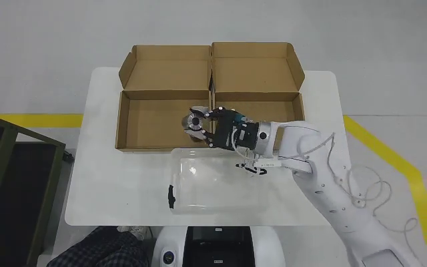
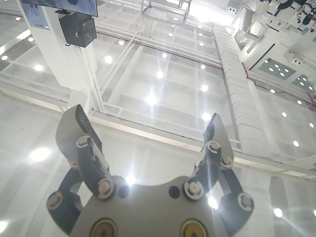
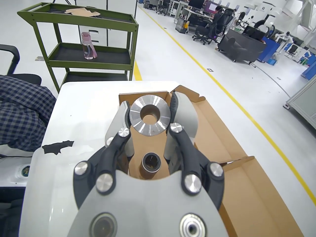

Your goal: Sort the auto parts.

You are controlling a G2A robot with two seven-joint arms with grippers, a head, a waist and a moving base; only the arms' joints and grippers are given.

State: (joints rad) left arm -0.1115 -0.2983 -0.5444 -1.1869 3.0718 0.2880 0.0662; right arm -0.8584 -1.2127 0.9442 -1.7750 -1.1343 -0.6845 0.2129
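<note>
My right gripper (image 3: pixel 150 112) is shut on a silver metal ring (image 3: pixel 150 117) with a round bore, and holds it over the left cardboard box (image 1: pixel 143 120). In the top view the right gripper (image 1: pixel 200 123) and the metal ring (image 1: pixel 195 122) hang above that box's right end. Beneath the ring a dark cylindrical part (image 3: pixel 150 164) lies inside the box (image 3: pixel 237 164). My left gripper (image 2: pixel 145 118) points up at the ceiling, open, with nothing between its fingers.
A second cardboard box (image 1: pixel 267 107) stands beside the first, both with lids folded back. A clear plastic bin (image 1: pixel 213 180) sits at the table's near edge. A green cart (image 3: pixel 74 45) stands past the table's end. A plaid sleeve (image 3: pixel 19 109) lies beside the table.
</note>
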